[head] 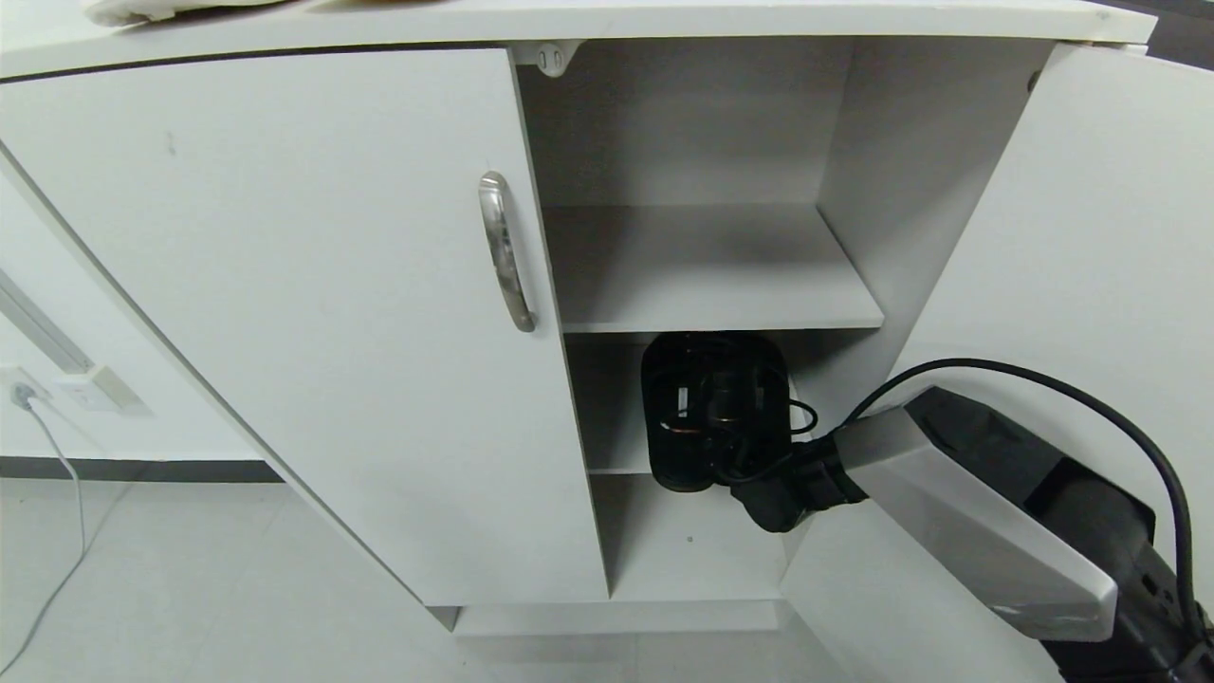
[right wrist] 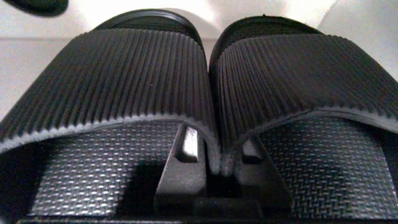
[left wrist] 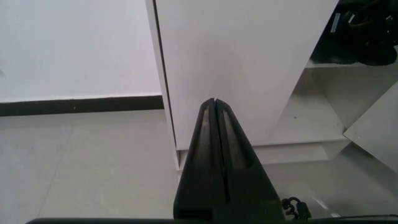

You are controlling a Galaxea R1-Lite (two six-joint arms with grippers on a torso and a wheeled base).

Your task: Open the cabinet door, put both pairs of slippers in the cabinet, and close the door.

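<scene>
Right gripper (right wrist: 214,163) fingers (right wrist: 183,171) pinch the slippers (head: 713,408) on the middle shelf (left wrist: 348,67), open door (head: 1091,285) alongside. Left gripper (left wrist: 214,109) fingers pressed together, facing the shut door (left wrist: 230,56).

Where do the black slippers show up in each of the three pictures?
Head view: slippers, centre, under the cabinet's upper shelf.
Left wrist view: slippers far off, beyond the closed door.
Right wrist view: slippers close up, pinched by the right hand.
Shared landmark: white shelf below them (head, left wrist).
</scene>
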